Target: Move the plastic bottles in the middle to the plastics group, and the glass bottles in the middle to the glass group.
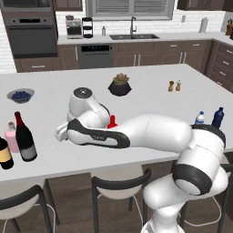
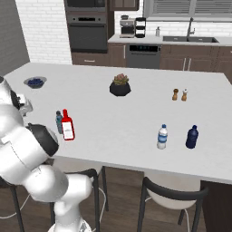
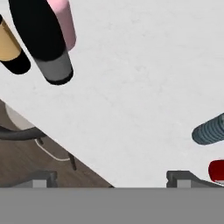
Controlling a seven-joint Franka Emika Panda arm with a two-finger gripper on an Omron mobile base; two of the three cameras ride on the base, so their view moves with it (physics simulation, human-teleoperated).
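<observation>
While the tall wine bottle [image 1: 24,138] with its red foil neck stands at the left end of the white worktop [image 1: 150,98], it sits just beside the pink corked flask [image 1: 11,137] and the dark bottle with the yellowish label [image 1: 5,154], the three close together near the front edge. In the hand view the same three appear at the top left, seen from above. The flat red bottle [image 2: 67,126] with a white label stands upright in the middle of the worktop's front part, with the small light-blue water bottle [image 2: 59,122] touching or nearly touching its left side (in the left base view only the red top peeks over the arm). Well apart to the right stand the whitish clear water bottle [image 2: 162,137] and the navy bottle [image 2: 192,137], near each other. The pincer [image 3: 111,177] hangs above the worktop's front edge, its fingertips [image 3: 178,176] wide apart and holding nothing.
</observation>
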